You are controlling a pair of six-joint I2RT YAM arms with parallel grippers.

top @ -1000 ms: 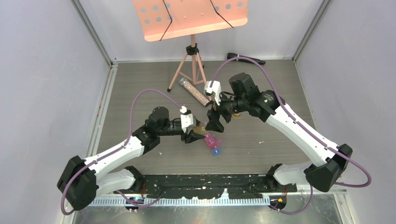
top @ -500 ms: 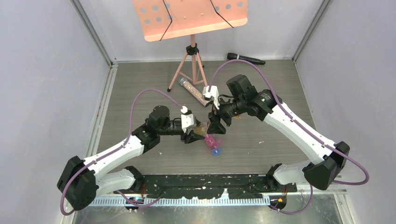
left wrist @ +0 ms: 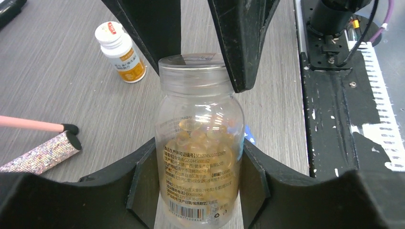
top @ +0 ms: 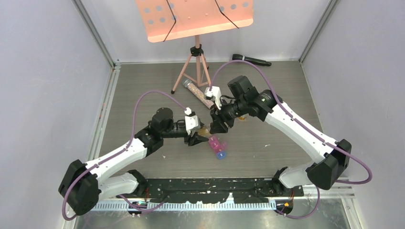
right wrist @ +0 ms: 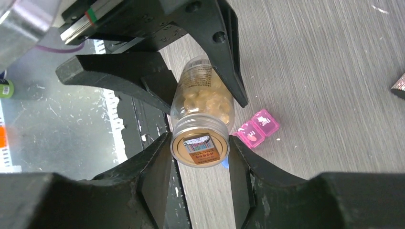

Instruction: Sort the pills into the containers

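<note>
Near the middle of the grey wood-grain surface (top: pixel 267 95), a little toward its near edge, lies the small plastic pill-box strip (top: pixel 217 146) of pink, purple and blue joined compartments. It lies flat, with the blue end nearest the near edge, and neither arm touches it.

Just beyond it the left tool (left wrist: pixel 198 183) is partly closed around the body of a clear plastic bottle (left wrist: pixel 200 143), one finger pressed to each side. The bottle is held off the surface and is about half full of amber gel pills (left wrist: pixel 203 138).

From the far side the right tool (right wrist: pixel 200 160) meets it, its two fingers closed against opposite sides of the bottle's round lid (right wrist: pixel 200 143).

Farther back a small white bottle with an orange label (left wrist: pixel 119 52) stands upright. A long clear tube of speckled beads (top: pixel 200 94) lies toward the far edge, beside the feet of a pink tripod stand (top: pixel 196 62). A black microphone (top: pixel 250 60) lies along the far edge, right of centre.
</note>
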